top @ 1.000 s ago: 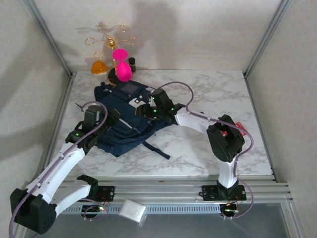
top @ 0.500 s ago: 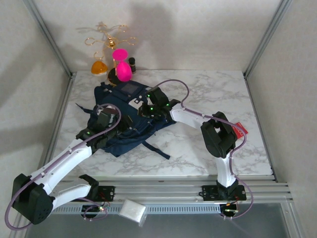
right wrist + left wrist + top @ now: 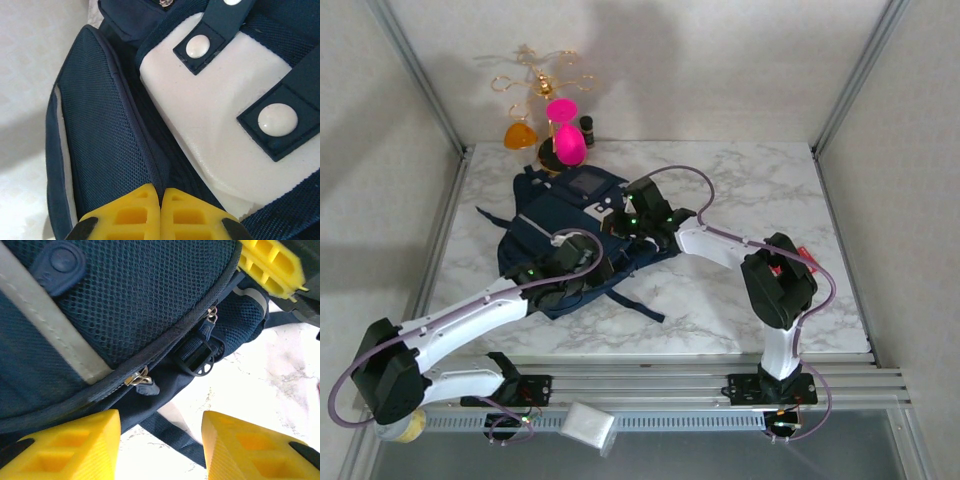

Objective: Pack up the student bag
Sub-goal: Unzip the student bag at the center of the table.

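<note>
The student bag (image 3: 560,225), navy with a pale stripe, lies flat on the marble table at the left-centre. My right gripper (image 3: 623,222) is at the bag's right upper edge. In the right wrist view the right gripper (image 3: 160,200) is shut on a navy mesh fabric seam of the student bag (image 3: 100,130), beside a white padded patch (image 3: 220,125) with snap tabs. My left gripper (image 3: 597,272) is at the bag's near lower edge. In the left wrist view the left gripper (image 3: 160,450) is open over a dark strap (image 3: 175,437) and bare marble, just below a metal zipper pull (image 3: 137,378) and a black buckle (image 3: 197,356).
A pink hourglass (image 3: 565,135), an orange piece (image 3: 519,135), a small dark bottle (image 3: 587,126) and a gold wire stand (image 3: 535,75) sit at the back left. A red item (image 3: 807,258) lies under the right arm. The marble table (image 3: 750,190) stretches to the bag's right.
My left arm has swung right, bringing its gripper from the bag's left side to its near lower edge. The right gripper has stayed on the bag's upper right edge.
</note>
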